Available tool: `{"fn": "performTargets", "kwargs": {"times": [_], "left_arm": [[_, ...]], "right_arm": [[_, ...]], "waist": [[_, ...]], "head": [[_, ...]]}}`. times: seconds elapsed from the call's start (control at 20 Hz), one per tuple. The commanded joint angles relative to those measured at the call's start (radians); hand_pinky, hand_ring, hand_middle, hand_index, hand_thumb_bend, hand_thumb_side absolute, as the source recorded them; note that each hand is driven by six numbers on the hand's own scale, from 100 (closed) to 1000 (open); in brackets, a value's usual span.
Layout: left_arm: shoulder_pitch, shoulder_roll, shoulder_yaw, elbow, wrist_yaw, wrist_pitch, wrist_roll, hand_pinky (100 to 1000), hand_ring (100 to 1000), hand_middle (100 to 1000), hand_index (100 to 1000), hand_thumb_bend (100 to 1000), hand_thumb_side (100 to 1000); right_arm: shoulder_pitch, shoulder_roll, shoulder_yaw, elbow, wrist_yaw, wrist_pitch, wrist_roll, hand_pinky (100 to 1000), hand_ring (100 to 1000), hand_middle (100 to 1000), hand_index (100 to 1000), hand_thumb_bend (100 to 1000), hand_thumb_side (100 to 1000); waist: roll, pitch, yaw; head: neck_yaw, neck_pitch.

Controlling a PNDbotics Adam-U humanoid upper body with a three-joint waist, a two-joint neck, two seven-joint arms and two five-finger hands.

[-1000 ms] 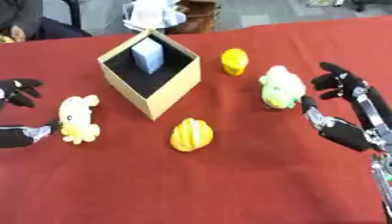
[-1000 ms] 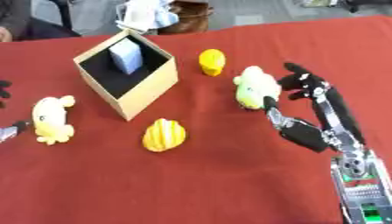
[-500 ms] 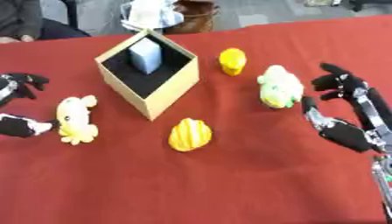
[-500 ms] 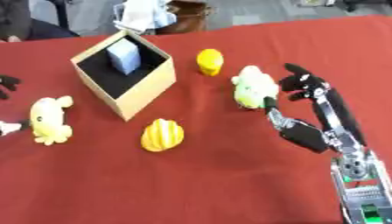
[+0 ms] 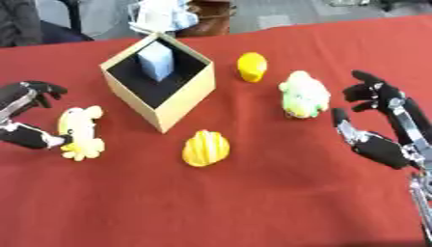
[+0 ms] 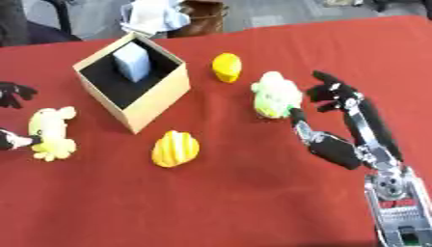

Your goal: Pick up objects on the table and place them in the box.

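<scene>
Toys lie spread on the red desk [image 5: 253, 202] in the left eye view. The left hand [image 5: 25, 118] is now closer to the pale yellow toy [image 5: 79, 132] than it was a second ago: its thumb touches the toy's lower side and the curled fingers stand above it, but they do not hold it yet. This probably means the grasp of this toy is the step in hand. The cardboard box [image 5: 160, 87] stands just beside, open, with a light blue block [image 5: 155, 61] already inside. A yellow striped toy [image 5: 205, 147] lies in front of the box, near its corner, and a small yellow toy [image 5: 251, 66] lies behind it to the right.

In the right eye view, the right hand [image 6: 333, 120] has stayed almost in the same place, spread wide and empty, just beside the green-white plush toy [image 6: 275, 95]; the thumb almost touches it. Beyond the desk's far edge some white cloth [image 6: 152, 17] shows. The box wall nearest the left hand is the thing to clear when a toy is carried in.
</scene>
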Motion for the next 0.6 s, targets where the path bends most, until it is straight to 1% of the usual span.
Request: {"fn": "performTargets", "kwargs": {"times": [0.05, 0.25, 0.3, 0.35, 0.4, 0.45, 0.5, 0.55, 0.6], "left_arm": [[-0.053, -0.012, -0.017, 0.054, -0.055, -0.018, -0.031, 756, 704, 745, 880, 594, 197], [-0.072, -0.033, -0.024, 0.092, -0.112, -0.049, -0.052, 748, 699, 738, 874, 580, 184], [-0.072, -0.034, -0.026, 0.097, -0.119, -0.054, -0.062, 730, 676, 714, 851, 555, 153], [-0.072, -0.034, -0.026, 0.099, -0.126, -0.059, -0.073, 701, 628, 662, 808, 531, 119], [-0.071, -0.031, -0.024, 0.098, -0.130, -0.062, -0.081, 667, 587, 612, 767, 516, 104], [-0.069, -0.029, -0.021, 0.093, -0.135, -0.063, -0.086, 620, 530, 554, 716, 487, 100], [-0.068, -0.023, -0.015, 0.083, -0.140, -0.060, -0.083, 584, 492, 514, 682, 470, 100], [-0.066, -0.018, -0.010, 0.070, -0.145, -0.055, -0.077, 567, 473, 493, 663, 460, 100], [-0.065, -0.012, -0.004, 0.053, -0.148, -0.049, -0.069, 524, 424, 442, 615, 424, 100]], "right_arm": [[-0.010, -0.006, 0.000, -0.011, -0.008, -0.001, 0.002, 673, 744, 710, 944, 220, 479], [-0.010, -0.006, 0.000, -0.011, -0.008, -0.001, 0.002, 673, 744, 710, 944, 220, 479], [-0.010, -0.006, 0.000, -0.011, -0.008, -0.001, 0.002, 673, 744, 711, 944, 220, 479], [-0.011, -0.006, 0.000, -0.011, -0.008, -0.001, 0.002, 673, 744, 711, 944, 219, 479], [-0.011, -0.006, 0.000, -0.011, -0.008, -0.001, 0.002, 673, 744, 710, 944, 219, 479], [-0.011, -0.007, 0.000, -0.011, -0.009, -0.001, 0.002, 673, 744, 711, 944, 220, 479], [-0.011, -0.007, 0.000, -0.011, -0.009, -0.001, 0.002, 673, 744, 711, 944, 219, 480], [-0.010, -0.007, -0.001, -0.011, -0.009, -0.001, 0.002, 673, 744, 711, 944, 219, 480], [-0.010, -0.007, -0.001, -0.010, -0.008, -0.001, 0.002, 673, 744, 711, 944, 219, 480]], "waist": [[-0.016, -0.022, 0.001], [-0.016, -0.023, -0.001], [-0.016, -0.023, -0.001], [-0.016, -0.023, -0.001], [-0.015, -0.023, -0.001], [-0.015, -0.023, -0.001], [-0.015, -0.024, 0.000], [-0.015, -0.024, 0.000], [-0.014, -0.024, 0.001]], "head": [[-0.001, 0.000], [-0.001, 0.001], [-0.001, 0.001], [-0.001, 0.001], [-0.001, 0.001], [-0.001, 0.000], [-0.002, 0.001], [-0.002, 0.001], [-0.003, 0.001]]}}
